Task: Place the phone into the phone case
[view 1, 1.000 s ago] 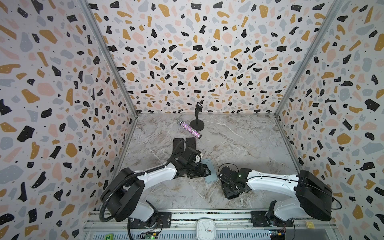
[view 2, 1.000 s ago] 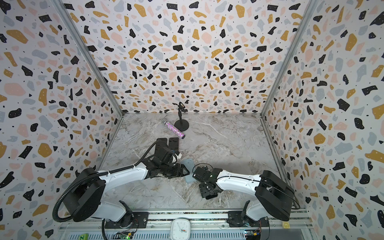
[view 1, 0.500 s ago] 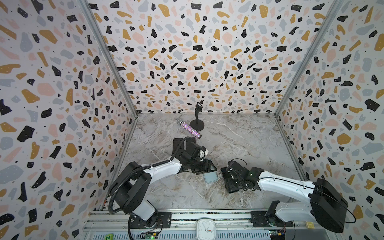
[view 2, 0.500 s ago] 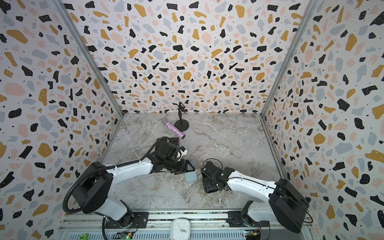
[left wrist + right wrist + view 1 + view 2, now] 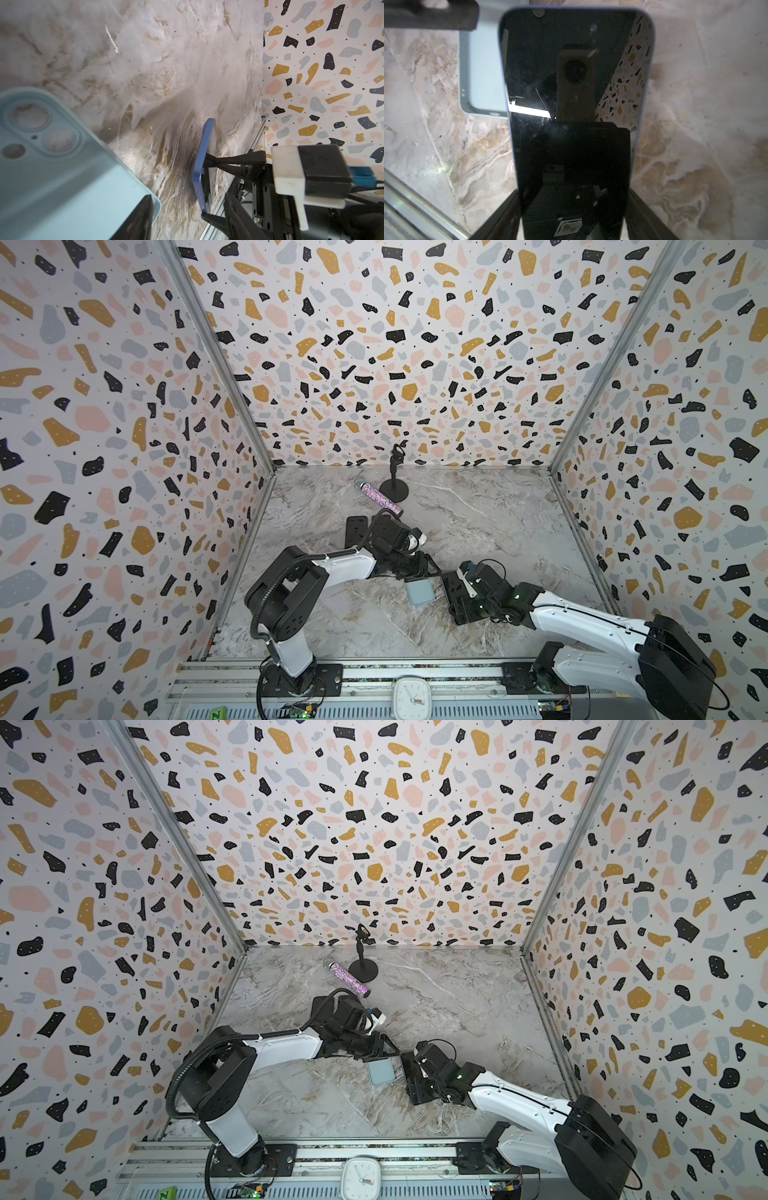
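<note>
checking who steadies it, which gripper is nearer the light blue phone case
Left. The left gripper is at the phone case's far end; the right gripper holds the phone beside it.

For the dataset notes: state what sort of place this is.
Probably an enclosed robot test cell: terrazzo-print walls box in a marble-look tabletop, and the left arm and right arm stand on an aluminium rail with a clock.

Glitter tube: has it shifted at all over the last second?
No. The glitter tube lies beside the black stand at the same angle as before.
</note>
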You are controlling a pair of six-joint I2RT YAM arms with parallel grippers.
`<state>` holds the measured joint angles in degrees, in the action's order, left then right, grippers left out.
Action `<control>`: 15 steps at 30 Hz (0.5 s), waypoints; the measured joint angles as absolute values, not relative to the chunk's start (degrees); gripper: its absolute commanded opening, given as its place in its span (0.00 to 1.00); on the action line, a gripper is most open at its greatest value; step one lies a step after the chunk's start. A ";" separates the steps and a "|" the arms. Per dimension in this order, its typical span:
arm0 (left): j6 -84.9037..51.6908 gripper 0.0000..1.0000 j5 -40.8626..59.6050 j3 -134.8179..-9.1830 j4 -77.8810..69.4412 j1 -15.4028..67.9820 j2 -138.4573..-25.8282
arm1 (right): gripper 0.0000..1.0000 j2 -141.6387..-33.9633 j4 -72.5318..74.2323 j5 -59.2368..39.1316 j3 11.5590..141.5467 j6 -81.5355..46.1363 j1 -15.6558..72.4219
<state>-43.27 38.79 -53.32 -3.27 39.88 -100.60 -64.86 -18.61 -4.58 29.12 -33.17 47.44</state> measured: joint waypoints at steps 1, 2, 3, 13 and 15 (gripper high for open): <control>-43.27 0.52 38.92 -53.32 -3.70 39.88 -101.12 | 0.59 -64.82 -18.39 -4.78 29.12 -33.08 47.33; -43.31 0.51 39.22 -53.32 -4.29 39.88 -101.62 | 0.58 -64.79 -18.20 -4.95 29.12 -33.01 47.27; -43.38 0.51 39.51 -53.32 -4.80 39.88 -101.93 | 0.58 -64.77 -18.04 -5.04 29.10 -32.97 47.24; -44.21 0.41 41.93 -53.32 -9.52 39.99 -103.66 | 0.58 -64.79 -16.91 -6.02 29.08 -32.67 47.09; -44.18 0.38 42.50 -53.32 -9.96 39.99 -104.27 | 0.57 -64.95 -16.67 -6.15 29.08 -32.67 47.09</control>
<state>-44.18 42.50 -53.32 -9.96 39.99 -104.27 -64.95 -16.67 -6.15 29.08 -32.67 47.09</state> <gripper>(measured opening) 0.403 0.743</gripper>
